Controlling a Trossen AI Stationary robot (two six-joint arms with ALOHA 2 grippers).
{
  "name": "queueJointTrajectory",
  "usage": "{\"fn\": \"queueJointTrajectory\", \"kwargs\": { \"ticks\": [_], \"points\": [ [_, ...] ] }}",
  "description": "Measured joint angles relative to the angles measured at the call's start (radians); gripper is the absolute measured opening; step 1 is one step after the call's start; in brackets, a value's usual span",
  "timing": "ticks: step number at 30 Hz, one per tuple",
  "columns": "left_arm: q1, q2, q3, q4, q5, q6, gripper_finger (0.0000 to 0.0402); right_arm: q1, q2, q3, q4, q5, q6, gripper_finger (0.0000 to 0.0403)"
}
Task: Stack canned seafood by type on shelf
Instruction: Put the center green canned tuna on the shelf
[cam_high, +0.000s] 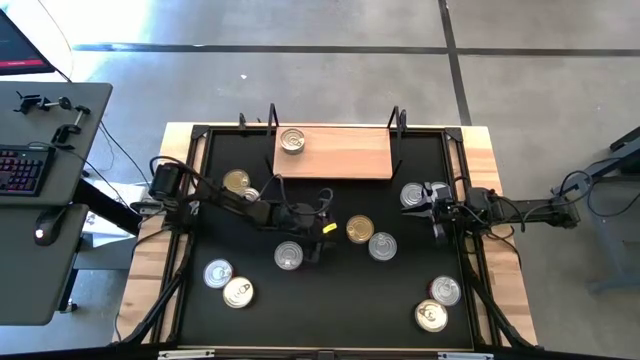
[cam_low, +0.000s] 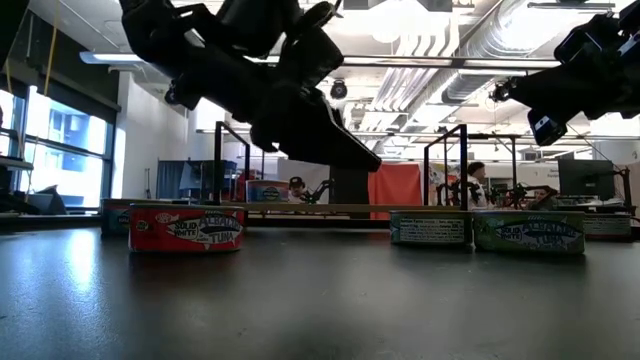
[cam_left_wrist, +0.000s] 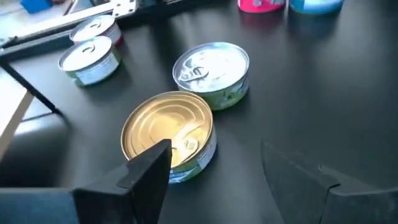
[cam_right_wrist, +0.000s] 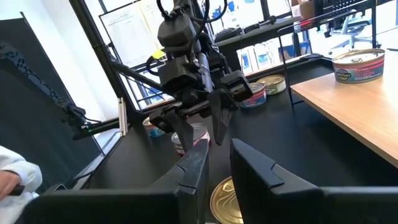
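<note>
Approach step. Left gripper (cam_high: 322, 232), fingers apart and empty, hovers mid-frame beside the round gold-lidded tin (cam_high: 359, 229). Next: straddle and close. Light-wood shelf (cam_high: 340, 165) top centre holds one silver-lidded tin (cam_high: 292, 141). Right gripper (cam_high: 418, 209) waits centre-right, fingers apart.

One camera hangs overhead, looking straight down on the whole surface (cam_high: 200, 330). Another sits at surface height, looking level across it into the room. One rides each wrist: the left looks down close on a gold-lidded tin (cam_left_wrist: 168, 134), the right looks across toward the left arm (cam_right_wrist: 186, 68). That tin (cam_high: 360, 229) shows from overhead too.
</note>
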Motion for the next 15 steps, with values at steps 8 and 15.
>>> {"fn": "queueJointTrajectory", "kwargs": {
  "ticks": [8, 15],
  "points": [
    [-0.048, 0.0, 0.0, 0.11, -0.003, -0.002, 0.0236, 0.0, 0.0, 0.0, 0.0, 0.0, 0.0, 0.0055],
    [-0.059, 0.0, 0.0, 0.158, -0.003, 0.012, 0.0236, 0.0, 0.0, 0.0, 0.006, 0.015, -0.056, 0.0055]
  ]
}}
